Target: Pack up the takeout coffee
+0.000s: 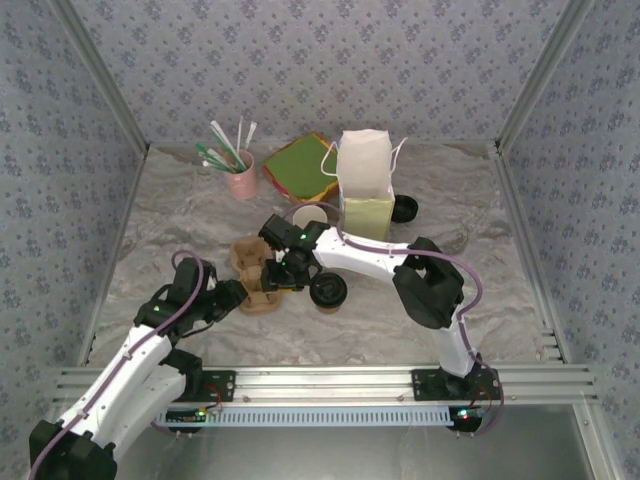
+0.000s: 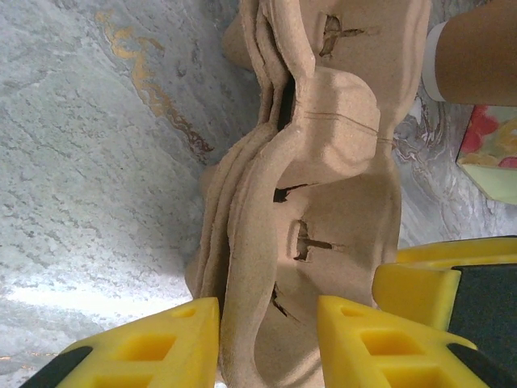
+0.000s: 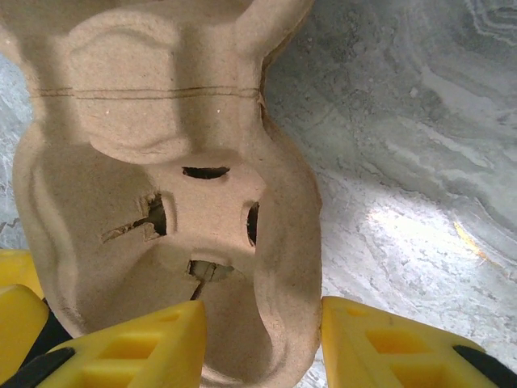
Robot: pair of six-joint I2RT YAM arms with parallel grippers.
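**A:** Where does your takeout coffee (image 1: pixel 328 290) sit?

**B:** Upright on the table (image 1: pixel 480 300), black lid on. It is about mid-table, closer to the near edge than the far one. It stands just right of the cup carrier (image 1: pixel 252 275), and I can't tell if they touch. It is outside the paper bag (image 1: pixel 365 175) and well apart from it. The bag stands toward the far edge.

**A:** Your left gripper (image 1: pixel 238 296)?

**B:** At the carrier's near-left side. In the left wrist view its jaws stand part open around the carrier's layered rim, and cardboard fills the gap between them.

**A:** And the right gripper (image 1: pixel 283 272)?

**B:** On the carrier's near-right side, with the arm reaching over from the near-right corner. In the right wrist view the carrier's edge lies between the two jaws. I cannot tell whether they pinch it or stand loose.

**A:** Anything else on the table?

**B:** A lidless brown cup (image 1: pixel 310 215) sits just left of the bag, and a loose black lid (image 1: pixel 403 208) just right of it. A pink cup (image 1: pixel 241 182) of straws and a green-and-red flat stack (image 1: pixel 298 165) sit by the far edge.
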